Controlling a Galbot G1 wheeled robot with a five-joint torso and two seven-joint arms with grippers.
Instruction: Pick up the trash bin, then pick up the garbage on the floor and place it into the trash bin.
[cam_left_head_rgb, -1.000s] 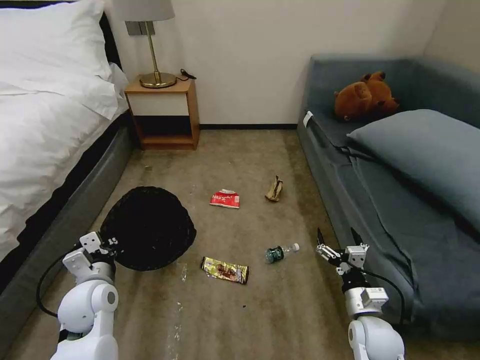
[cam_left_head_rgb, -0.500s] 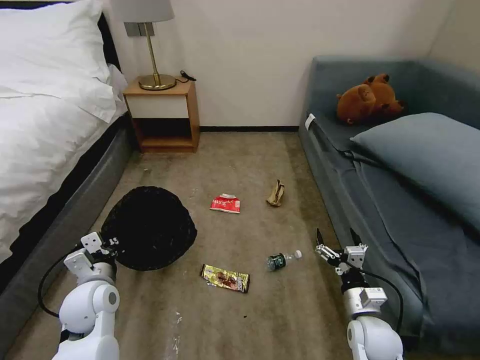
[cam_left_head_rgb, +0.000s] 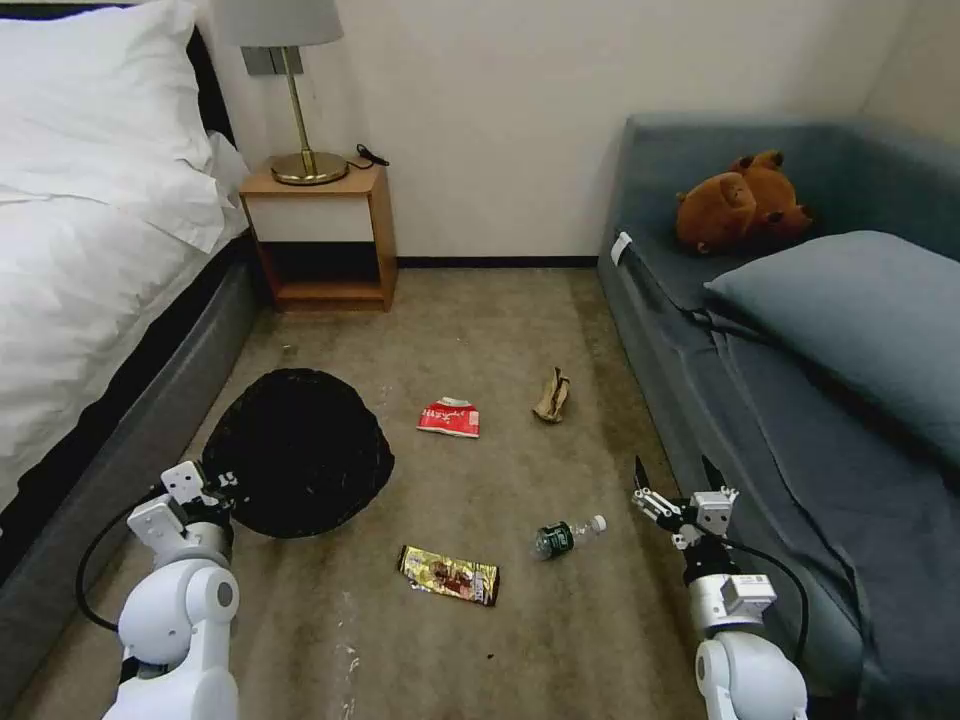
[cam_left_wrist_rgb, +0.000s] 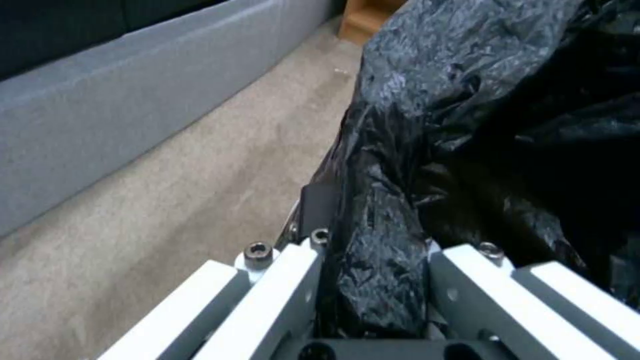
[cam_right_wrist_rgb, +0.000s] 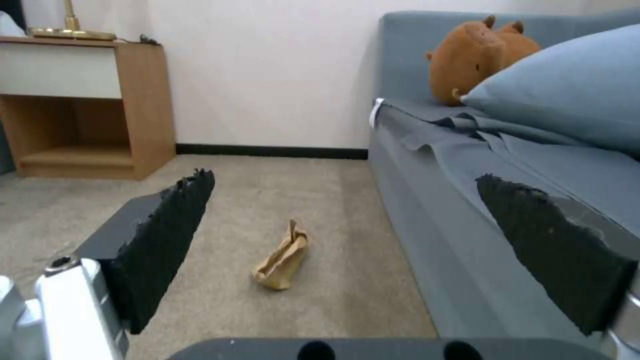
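Now your left gripper (cam_left_head_rgb: 205, 487) is clenched on the trash bin (cam_left_head_rgb: 297, 452) rim beside the bed (cam_left_head_rgb: 90, 300); your right gripper (cam_left_head_rgb: 680, 478) hangs spread above the carpet (cam_left_head_rgb: 480, 320), garbage (cam_left_head_rgb: 449, 418) scattered between.

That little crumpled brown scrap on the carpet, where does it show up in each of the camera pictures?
Head view: the tan-brown scrap lies on the carpet near the sofa base, right of the red-and-white packet.
Left wrist view: not in it.
Right wrist view: the scrap lies between the open right hand's fingers.
Shared landmark: the plush toy.
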